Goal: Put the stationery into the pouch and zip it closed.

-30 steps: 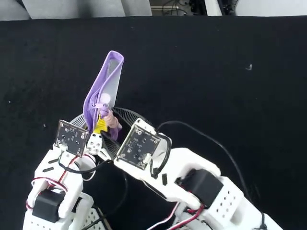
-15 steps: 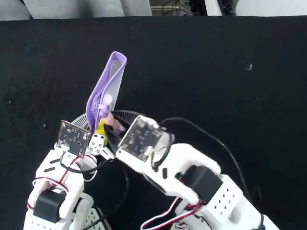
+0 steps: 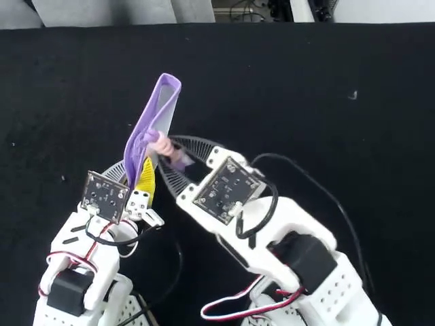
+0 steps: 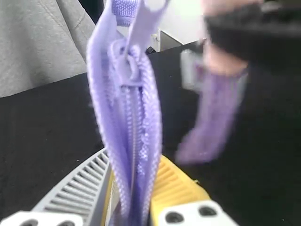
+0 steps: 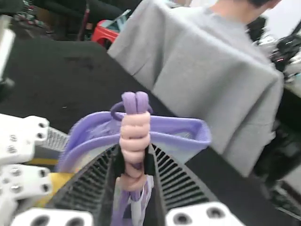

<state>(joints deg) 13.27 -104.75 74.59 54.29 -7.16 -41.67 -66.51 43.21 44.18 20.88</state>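
Pulling hard on the purple pouch looks like the main risk. It stands off the desk, tilted up and away from the arms and gripped only at its lower end, so a tug that is not in line with the zipper could drag the fabric out of that grip or fold the pouch over. The teeth below the slider look meshed in the left wrist view. I cannot tell whether the run past the slider is closed, or whether any stationery is inside. The soft pink and purple pull charm is a second weak point: it could stretch or slip between the fingers, and the slider would then stop short of the end. The right pincer is closed tight on this charm, its black ribbed fingers pinching it from both sides, just beside the pouch about halfway up. The left pincer is clamped shut on the bottom edge of the pouch, with the grey jaw on one face and the yellow jaw on the other. In the high view the left arm sits low and points up under the pouch, and the right arm leans in across from the other side, wrist turned toward the charm. The two pincers are near each other, so a wide swing by either arm could knock them together.
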